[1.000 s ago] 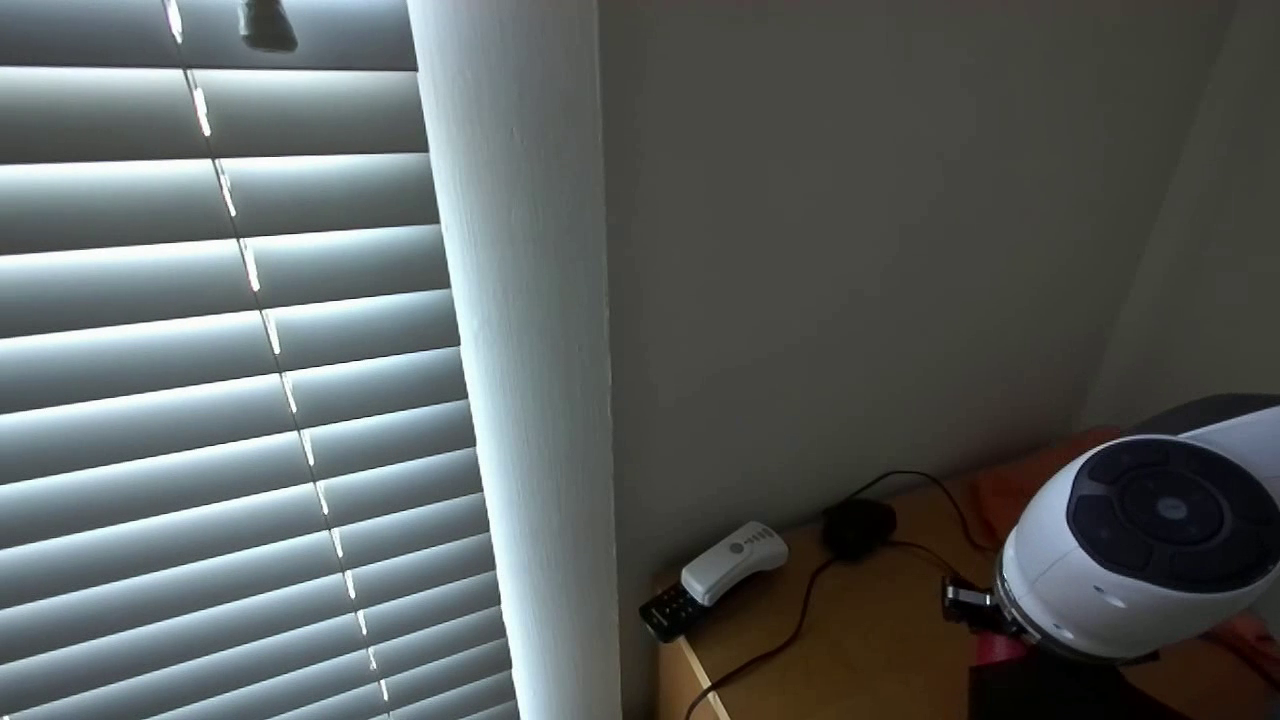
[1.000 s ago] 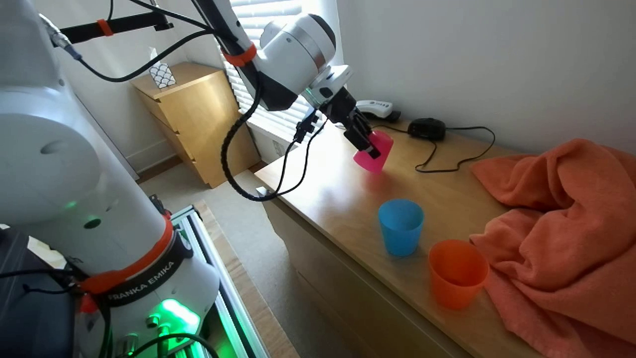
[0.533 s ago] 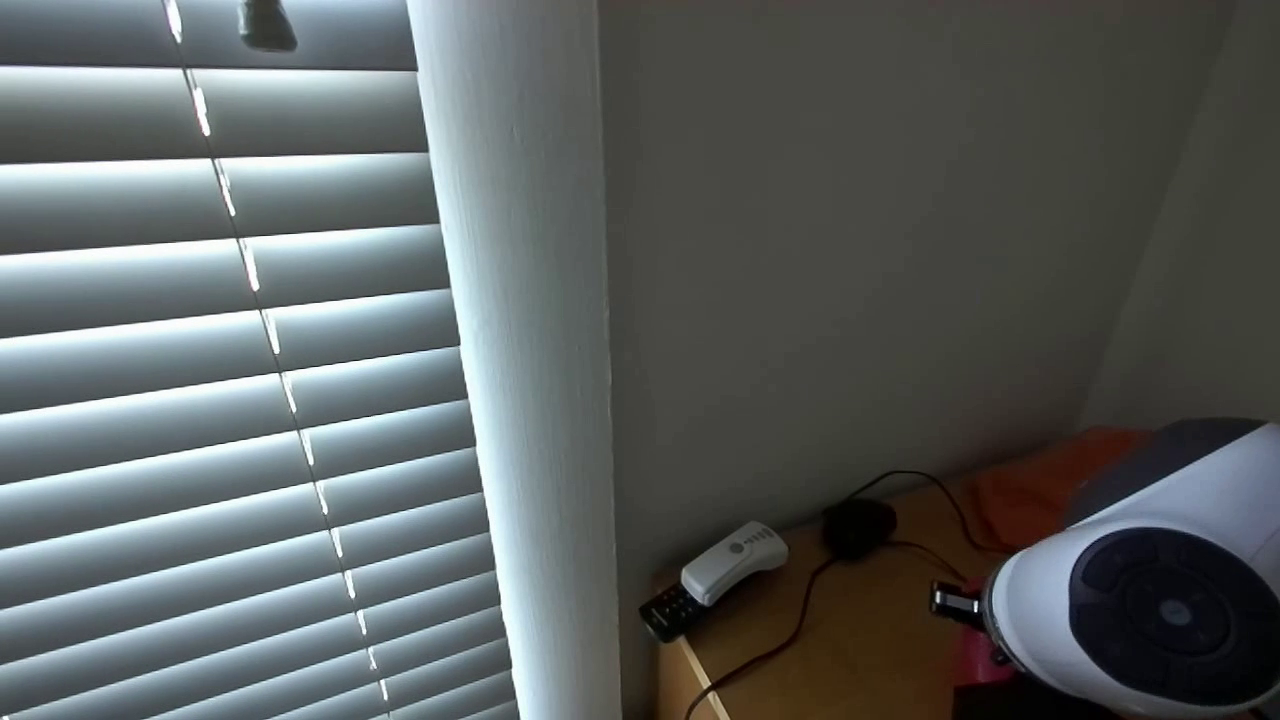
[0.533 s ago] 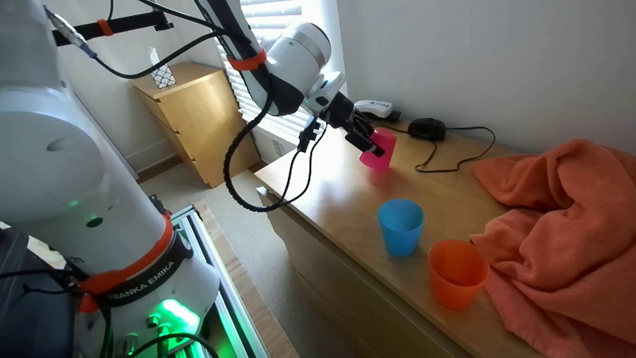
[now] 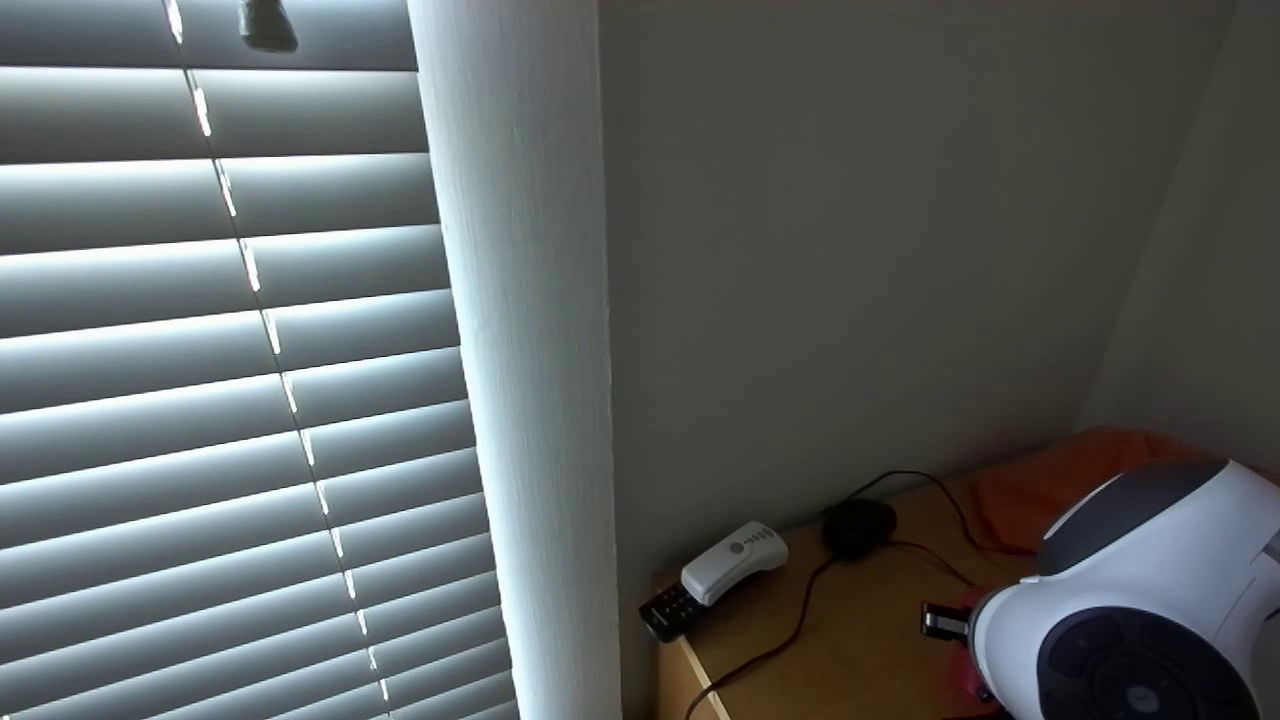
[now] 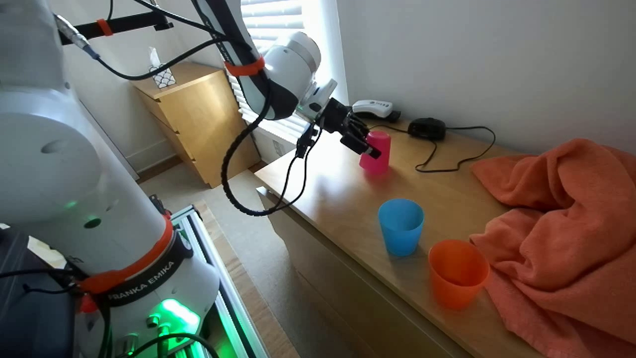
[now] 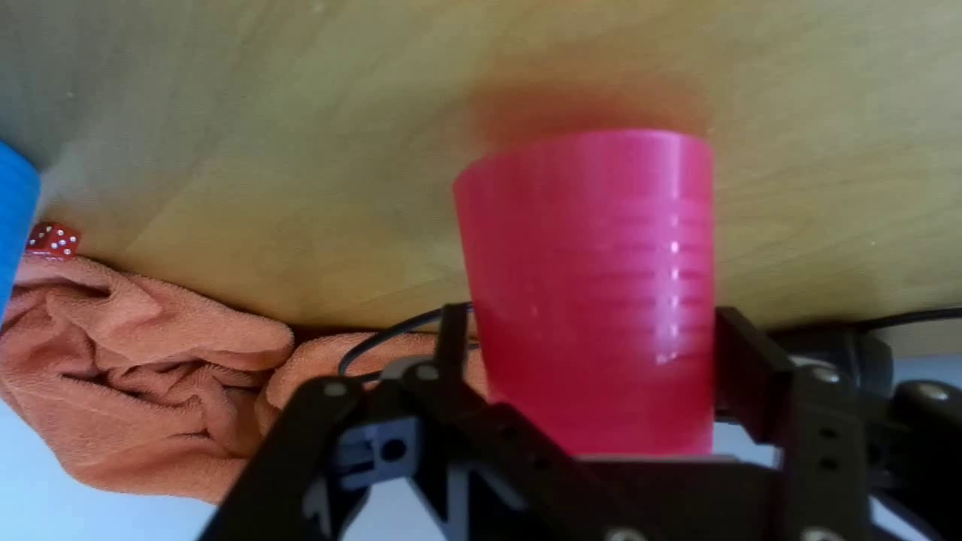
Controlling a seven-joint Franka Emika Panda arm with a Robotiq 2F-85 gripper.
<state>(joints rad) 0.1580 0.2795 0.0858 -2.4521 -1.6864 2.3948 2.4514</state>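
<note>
Finding the pink cup (image 7: 594,293) inverted, we note its long axis near upright: wide mouth down at the bench (image 6: 343,209), narrow end up; whether the rim sits flat we cannot tell. The gripper (image 7: 593,323) stands released around it: a sliver of background parts the cup from one of the fingers (image 7: 452,330); opposite, we cannot tell contact from near-contact.

We see the cup set back from the bench's long edge, a stretch of wood between it and the blue cup (image 6: 401,228). Behind it, near the wall (image 6: 447,59), lie a black box (image 6: 426,129) and its cord (image 6: 439,171).

Wrist view alone gives us a red die (image 7: 54,240), just beside the orange towel (image 7: 150,376). In an exterior view we add an orange cup (image 6: 457,276), outside the wrist view. In an exterior view the arm (image 5: 1120,590) hides most of the pink cup, yet we make out a black keypad remote (image 5: 672,612) partly under a white handset (image 5: 733,562).
</note>
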